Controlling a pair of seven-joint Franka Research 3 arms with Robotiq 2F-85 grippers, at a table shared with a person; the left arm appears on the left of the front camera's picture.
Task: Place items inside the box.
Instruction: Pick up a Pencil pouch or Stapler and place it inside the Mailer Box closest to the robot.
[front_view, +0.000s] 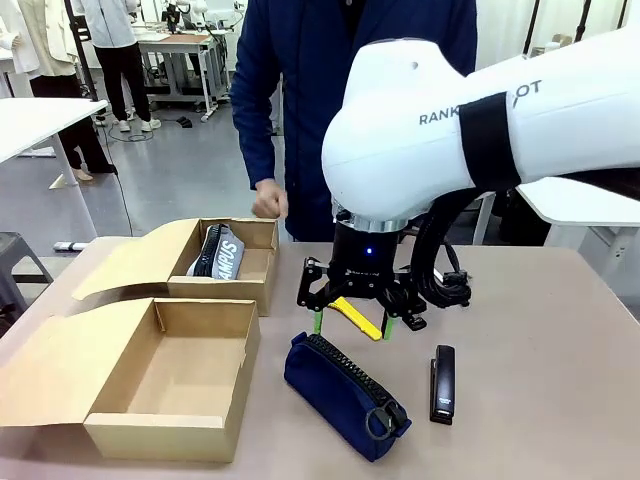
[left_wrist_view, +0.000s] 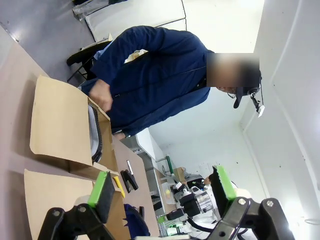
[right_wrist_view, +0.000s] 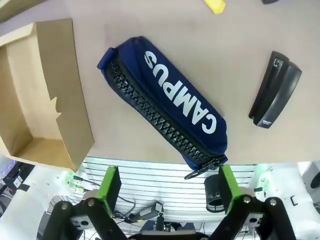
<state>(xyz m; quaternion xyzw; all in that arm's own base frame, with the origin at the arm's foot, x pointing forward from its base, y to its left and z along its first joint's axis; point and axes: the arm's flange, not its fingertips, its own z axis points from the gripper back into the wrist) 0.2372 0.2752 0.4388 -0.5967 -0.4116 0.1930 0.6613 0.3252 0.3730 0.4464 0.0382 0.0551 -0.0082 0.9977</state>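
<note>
The pouch, navy with white "CAMPUS" print, lies on the table at 3 o'clock from the box, just beside it and outside it. It lies on a slant, its zip up and the zip pull at the 4 o'clock end. In the right wrist view the pouch lies past the two green pads, with the box wall at 9 o'clock from it

The stapler lies flat at 3 o'clock from the pouch, a little apart from it, long side running 12 to 6. The yellow knife lies at 12 o'clock from the pouch, near its far end. The box stands open with its flap folded out toward 9 o'clock, and nothing lies in it

The right gripper hangs over the table above the pouch's far end, fingers down and spread wide, holding nothing; in the front view the knife shows between them. The left gripper has its jaws apart too, with nothing between them

At 12 o'clock from the box stands the far box, also open, with a grey pouch in it. The person's hand, closed, hangs above that box's far edge
</note>
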